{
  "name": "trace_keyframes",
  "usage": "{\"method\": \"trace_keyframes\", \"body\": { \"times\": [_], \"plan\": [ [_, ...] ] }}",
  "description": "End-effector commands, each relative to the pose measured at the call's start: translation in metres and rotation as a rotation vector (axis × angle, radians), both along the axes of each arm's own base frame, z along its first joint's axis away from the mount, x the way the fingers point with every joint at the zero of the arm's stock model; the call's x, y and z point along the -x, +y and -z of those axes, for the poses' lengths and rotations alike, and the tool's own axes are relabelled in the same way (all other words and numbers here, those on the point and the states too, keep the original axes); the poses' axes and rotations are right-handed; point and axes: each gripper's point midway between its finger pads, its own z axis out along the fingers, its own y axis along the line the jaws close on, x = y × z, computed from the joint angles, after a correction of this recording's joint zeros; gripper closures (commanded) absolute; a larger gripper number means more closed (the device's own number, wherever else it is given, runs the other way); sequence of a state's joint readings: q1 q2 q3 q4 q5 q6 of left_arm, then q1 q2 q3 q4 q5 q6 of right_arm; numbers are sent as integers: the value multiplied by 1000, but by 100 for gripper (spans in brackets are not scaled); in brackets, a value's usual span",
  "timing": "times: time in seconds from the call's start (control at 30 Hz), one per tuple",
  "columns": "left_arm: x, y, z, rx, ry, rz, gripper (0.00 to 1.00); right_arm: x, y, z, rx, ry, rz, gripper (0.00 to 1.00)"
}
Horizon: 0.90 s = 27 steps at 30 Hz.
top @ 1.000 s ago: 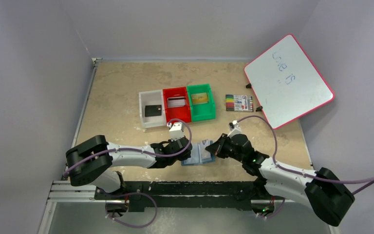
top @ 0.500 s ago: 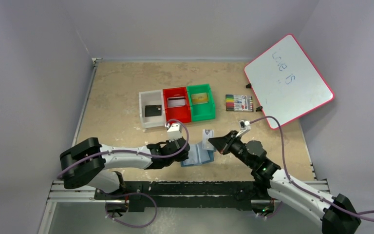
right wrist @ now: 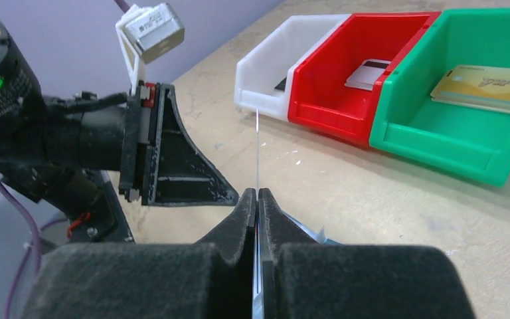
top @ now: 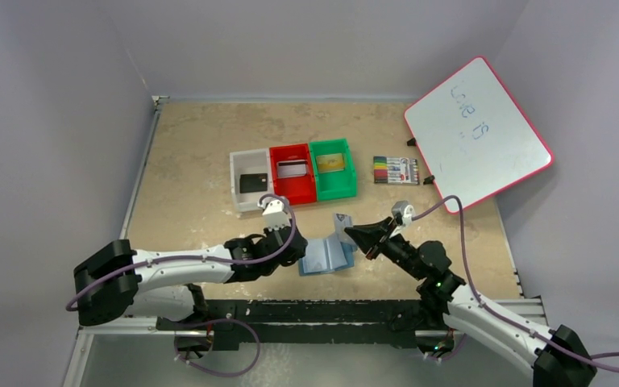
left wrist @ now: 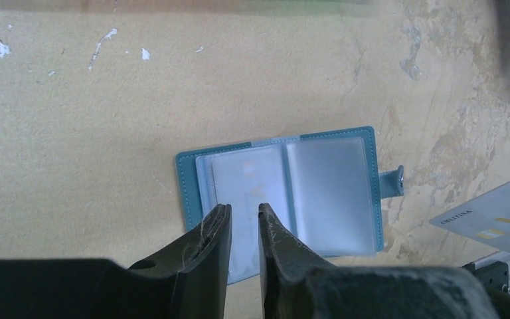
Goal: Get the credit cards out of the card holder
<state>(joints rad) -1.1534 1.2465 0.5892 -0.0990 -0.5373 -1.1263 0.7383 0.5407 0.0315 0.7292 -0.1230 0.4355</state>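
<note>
The teal card holder (top: pixel 328 256) lies open on the table, its pale clear pockets up; it also shows in the left wrist view (left wrist: pixel 319 193). My left gripper (top: pixel 299 253) hovers over its left page (left wrist: pixel 244 211), jaws a narrow gap apart with nothing between them. My right gripper (top: pixel 351 235) is shut on a silver-grey credit card (top: pixel 342 226) and holds it upright above the holder's right edge. That card shows edge-on in the right wrist view (right wrist: pixel 257 143) between the shut fingers (right wrist: pixel 257 194), and at the right of the left wrist view (left wrist: pixel 498 216).
White (top: pixel 236 184), red (top: pixel 291 149) and green (top: pixel 335 192) bins stand behind, holding a black card (top: pixel 254 183), a silver card (top: pixel 292 169) and a gold card (top: pixel 332 161). A marker pack (top: pixel 395 170) and a tilted whiteboard (top: pixel 477 133) are at the back right.
My right gripper pulled the silver card out of the holder and raised it. My left arm rose a little, still over the holder's page.
</note>
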Motion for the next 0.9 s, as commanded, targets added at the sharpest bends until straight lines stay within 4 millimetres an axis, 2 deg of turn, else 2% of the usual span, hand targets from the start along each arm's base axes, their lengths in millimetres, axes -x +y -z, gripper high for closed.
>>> {"method": "trace_keyframes", "body": {
  "times": [0.0, 0.13, 0.23, 0.3, 0.4, 0.5, 0.57, 0.7, 0.77, 0.87],
  "plan": [
    [-6, 10, -8, 13, -37, -62, 79, 0, 7, -26, 46, -174, -44, 100],
    [-7, 16, -8, -3, -43, -80, 78, -5, 9, -27, 62, -180, -40, 100],
    [-8, 31, -6, -64, -52, -105, 79, -7, 12, -35, 83, -234, -46, 100],
    [-10, 49, -4, -151, -65, -141, 80, -11, 14, -42, 136, -290, -48, 100],
    [-12, 84, -4, -302, -89, -213, 80, -33, 14, -39, 294, -325, -3, 100],
    [-12, 112, -8, -375, -122, -270, 70, -49, 18, -51, 374, -371, 20, 100],
    [-15, 129, -8, -387, -123, -312, 57, -59, 24, -67, 391, -431, 35, 100],
    [-23, 161, 2, -397, -56, -378, 44, -95, 38, -67, 582, -474, 49, 100],
    [-29, 169, -2, -376, -56, -412, 40, -112, 48, -64, 678, -502, 29, 100],
    [-33, 174, -11, -344, -76, -445, 35, -132, 64, -72, 742, -565, 4, 100]
  ]
}}
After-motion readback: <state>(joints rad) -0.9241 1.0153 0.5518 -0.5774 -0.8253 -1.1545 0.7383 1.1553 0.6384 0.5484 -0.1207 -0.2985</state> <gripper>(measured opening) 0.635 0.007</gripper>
